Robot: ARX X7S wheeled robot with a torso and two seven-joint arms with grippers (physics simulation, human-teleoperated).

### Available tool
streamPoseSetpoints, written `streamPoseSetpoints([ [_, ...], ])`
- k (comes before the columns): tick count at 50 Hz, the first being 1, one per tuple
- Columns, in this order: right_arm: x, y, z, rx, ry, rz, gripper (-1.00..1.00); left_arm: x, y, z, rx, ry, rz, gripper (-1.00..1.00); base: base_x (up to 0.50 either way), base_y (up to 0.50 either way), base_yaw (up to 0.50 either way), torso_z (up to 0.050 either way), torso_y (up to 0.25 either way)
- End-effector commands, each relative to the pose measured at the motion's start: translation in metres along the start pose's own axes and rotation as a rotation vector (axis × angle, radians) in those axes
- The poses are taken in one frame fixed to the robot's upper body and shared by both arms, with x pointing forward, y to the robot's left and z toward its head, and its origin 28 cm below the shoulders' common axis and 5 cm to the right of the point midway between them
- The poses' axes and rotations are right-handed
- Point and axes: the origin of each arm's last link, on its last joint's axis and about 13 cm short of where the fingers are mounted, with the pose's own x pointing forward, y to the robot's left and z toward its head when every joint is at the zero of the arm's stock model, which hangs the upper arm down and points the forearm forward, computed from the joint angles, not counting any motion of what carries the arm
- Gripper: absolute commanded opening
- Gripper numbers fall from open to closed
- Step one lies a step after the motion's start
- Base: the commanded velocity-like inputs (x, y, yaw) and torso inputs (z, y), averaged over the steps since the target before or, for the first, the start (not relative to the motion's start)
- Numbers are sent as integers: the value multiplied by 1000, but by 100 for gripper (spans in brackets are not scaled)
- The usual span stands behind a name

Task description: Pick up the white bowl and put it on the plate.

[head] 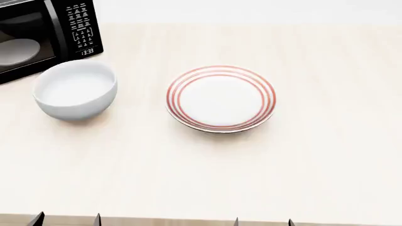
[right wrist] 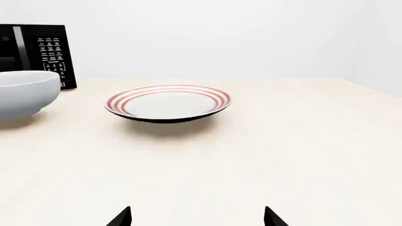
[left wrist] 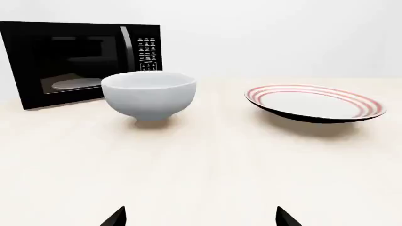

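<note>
The white bowl (head: pixel 75 89) stands upright on the pale table at the left, just in front of the microwave; it also shows in the left wrist view (left wrist: pixel 148 94) and at the edge of the right wrist view (right wrist: pixel 25 94). The plate (head: pixel 221 98) with red rings lies in the middle of the table, to the right of the bowl, apart from it; it also shows in both wrist views (left wrist: pixel 314 103) (right wrist: pixel 168 102). My left gripper (head: pixel 67 220) and right gripper (head: pixel 264 221) are open and empty at the table's near edge, well short of both.
A black microwave (head: pixel 37 33) stands at the back left, door shut, with a pale dish inside. The table (head: pixel 314 165) stretches pale and bare to the right and front. A white wall lies behind.
</note>
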Motion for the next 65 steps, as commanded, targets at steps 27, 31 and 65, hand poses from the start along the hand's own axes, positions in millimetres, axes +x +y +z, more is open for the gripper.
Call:
streamPoseSetpoints([
  [27, 4, -1, 0, 36, 37, 25, 100, 5, 3, -1, -5, 20, 19, 100, 0, 0, 0, 0, 0],
  [31, 4, -2, 1, 41, 39, 24, 100, 5, 4, 0, 10, -5, 22, 100, 0, 0, 0, 0, 0],
  [65, -25, -3, 71, -27, -251, 21, 100, -21, 4, 83, -23, -337, -18, 100, 0, 0, 0, 0, 0],
])
